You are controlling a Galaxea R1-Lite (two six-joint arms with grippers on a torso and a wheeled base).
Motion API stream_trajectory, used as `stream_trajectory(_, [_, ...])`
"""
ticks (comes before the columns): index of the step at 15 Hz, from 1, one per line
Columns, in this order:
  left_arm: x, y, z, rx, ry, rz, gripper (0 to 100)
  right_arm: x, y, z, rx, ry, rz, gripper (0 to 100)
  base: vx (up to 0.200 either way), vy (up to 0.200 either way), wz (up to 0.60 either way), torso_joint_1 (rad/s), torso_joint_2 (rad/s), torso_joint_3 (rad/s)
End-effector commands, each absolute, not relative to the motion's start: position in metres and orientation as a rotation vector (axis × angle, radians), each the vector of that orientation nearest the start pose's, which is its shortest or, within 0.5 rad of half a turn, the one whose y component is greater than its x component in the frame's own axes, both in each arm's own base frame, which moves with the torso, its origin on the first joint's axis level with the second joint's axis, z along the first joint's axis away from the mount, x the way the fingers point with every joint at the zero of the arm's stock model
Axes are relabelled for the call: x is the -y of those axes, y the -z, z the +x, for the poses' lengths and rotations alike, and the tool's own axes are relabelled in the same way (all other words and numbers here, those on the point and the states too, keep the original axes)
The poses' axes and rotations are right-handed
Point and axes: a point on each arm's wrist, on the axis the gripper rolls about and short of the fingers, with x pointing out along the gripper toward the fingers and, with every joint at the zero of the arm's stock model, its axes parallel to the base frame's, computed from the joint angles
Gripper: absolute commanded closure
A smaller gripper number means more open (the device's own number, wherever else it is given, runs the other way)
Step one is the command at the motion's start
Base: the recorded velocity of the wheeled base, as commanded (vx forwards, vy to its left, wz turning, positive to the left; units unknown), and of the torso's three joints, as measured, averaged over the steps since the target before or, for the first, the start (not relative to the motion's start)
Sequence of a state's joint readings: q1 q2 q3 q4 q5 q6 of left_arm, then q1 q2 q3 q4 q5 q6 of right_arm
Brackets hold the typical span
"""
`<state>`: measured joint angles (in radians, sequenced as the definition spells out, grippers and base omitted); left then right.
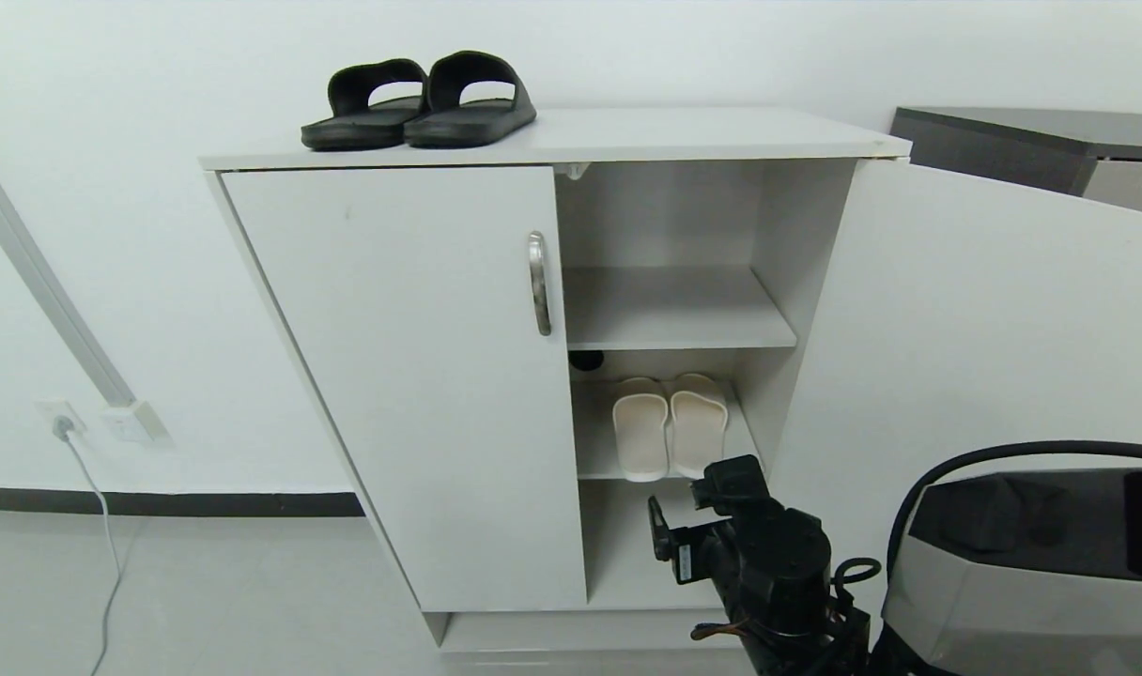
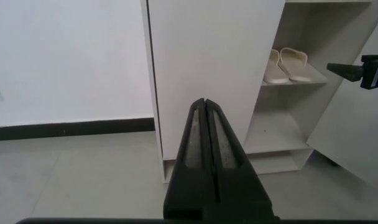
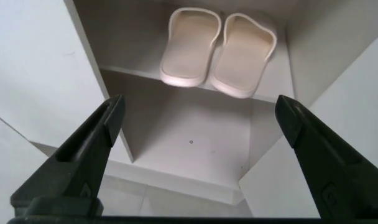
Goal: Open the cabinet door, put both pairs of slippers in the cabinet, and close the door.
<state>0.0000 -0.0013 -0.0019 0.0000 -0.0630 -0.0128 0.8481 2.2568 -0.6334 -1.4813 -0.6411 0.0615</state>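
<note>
Cabinet: a white cabinet (image 1: 702, 136) fills the middle of the head view; its right door (image 1: 956, 329) stands swung wide at the right of the frame, and its left door (image 1: 411, 376) is closed, handle (image 1: 538, 282) at its inner edge.
Cream slippers: this pair (image 1: 670, 424) lies side by side on the middle shelf (image 1: 590, 451), just right of centre, so half the loading looks done.
Black slippers: this pair (image 1: 419, 103) sits on the cabinet top at the upper left of the frame, the two touching, well apart from either arm.
Right gripper: the right gripper (image 3: 199, 106) hangs with jaws spread wide and nothing between them, at lower centre, in front of the bottom compartment and just below the cream pair.
Left gripper: the left gripper (image 2: 205, 106) has its fingers pressed together on nothing, facing the closed door from farther back.
Step in hand: probably fetching the black pair.
Doing it well: rise clear of the open door's edge before crossing to the top; pinch both touching inner sides together so the pair lifts as one; aim for the bare upper shelf (image 1: 665, 305); close the door only afterwards.
</note>
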Motion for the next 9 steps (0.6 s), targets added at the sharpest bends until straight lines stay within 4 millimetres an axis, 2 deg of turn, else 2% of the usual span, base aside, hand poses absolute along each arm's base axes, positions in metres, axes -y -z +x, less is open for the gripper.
stream_trajectory(1, [0.0014, -0.0759, -0.023, 0.001, 0.063, -0.014, 100, -0.2562, -0.0382, 0.2438, -0.115, -0.203, -0.039, 0, 0.0, 0.2, 0.0, 0.007, 0.0, 0.002])
stream_trajectory(9, [0.0014, -0.0759, -0.023, 0.001, 0.063, -0.014, 100, -0.2556, -0.038, 0.244, -0.116, -0.202, -0.04, 0, 0.0, 0.2, 0.0, 0.005, 0.0, -0.001])
